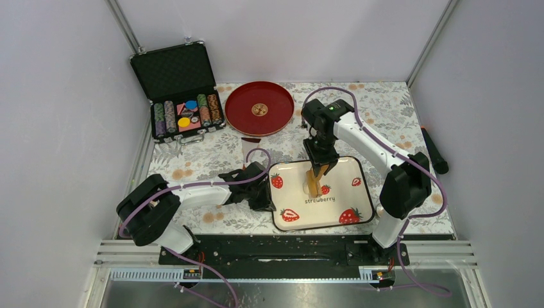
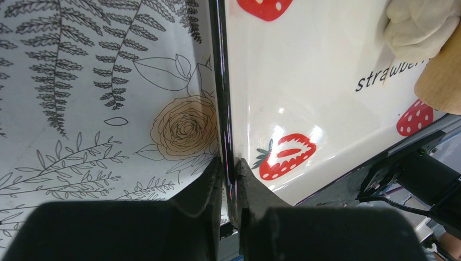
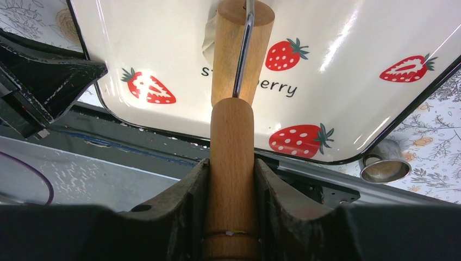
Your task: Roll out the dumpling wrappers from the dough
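Observation:
The white strawberry tray (image 1: pixel 346 173) lies in front of both arms. My left gripper (image 1: pixel 265 192) is shut on the tray's black left rim (image 2: pixel 224 109), one finger on each side of it (image 2: pixel 231 169). My right gripper (image 1: pixel 319 165) is shut on the handle of the tan wooden roller (image 3: pixel 232 157). The roller's barrel (image 3: pixel 243 49) rests on the pale-cream dough (image 1: pixel 306 187) in the middle of the tray. In the left wrist view the dough (image 2: pixel 416 24) is a soft lump next to the roller's end (image 2: pixel 443 81). In the right wrist view only an edge of it (image 3: pixel 209 46) shows. No dumpling wrappers are in view.
A small metal ring cutter (image 3: pixel 385 167) lies on the floral cloth just off the tray's near right corner. A red plate (image 1: pixel 259 108) and an open black case of poker chips (image 1: pixel 176 90) stand at the back left. A black stick-like object (image 1: pixel 435 151) lies at the right edge.

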Tool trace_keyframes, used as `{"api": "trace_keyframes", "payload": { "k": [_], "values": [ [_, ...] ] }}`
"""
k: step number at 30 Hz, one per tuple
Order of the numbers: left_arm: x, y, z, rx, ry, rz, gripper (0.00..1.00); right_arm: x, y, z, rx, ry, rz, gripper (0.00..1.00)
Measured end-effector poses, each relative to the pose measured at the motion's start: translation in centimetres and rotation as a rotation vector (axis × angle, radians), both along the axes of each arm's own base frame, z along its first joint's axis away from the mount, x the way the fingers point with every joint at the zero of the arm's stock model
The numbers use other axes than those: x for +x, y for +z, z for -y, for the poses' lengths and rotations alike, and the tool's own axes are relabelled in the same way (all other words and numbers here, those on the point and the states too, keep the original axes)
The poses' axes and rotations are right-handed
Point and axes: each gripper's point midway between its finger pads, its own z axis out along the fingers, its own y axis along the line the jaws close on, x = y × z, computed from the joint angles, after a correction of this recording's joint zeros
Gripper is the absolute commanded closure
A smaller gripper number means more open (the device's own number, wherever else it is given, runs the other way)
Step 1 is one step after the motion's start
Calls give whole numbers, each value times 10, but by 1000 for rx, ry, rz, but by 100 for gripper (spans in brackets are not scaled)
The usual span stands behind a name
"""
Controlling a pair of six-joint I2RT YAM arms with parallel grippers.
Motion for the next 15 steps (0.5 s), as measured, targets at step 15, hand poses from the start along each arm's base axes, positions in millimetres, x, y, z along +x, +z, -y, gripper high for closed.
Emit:
{"api": "trace_keyframes", "payload": {
  "k": [15],
  "values": [
    [0, 0, 0, 0, 0, 0, 100, 13, 26, -6, 31, 1, 69, 100]
  ]
}}
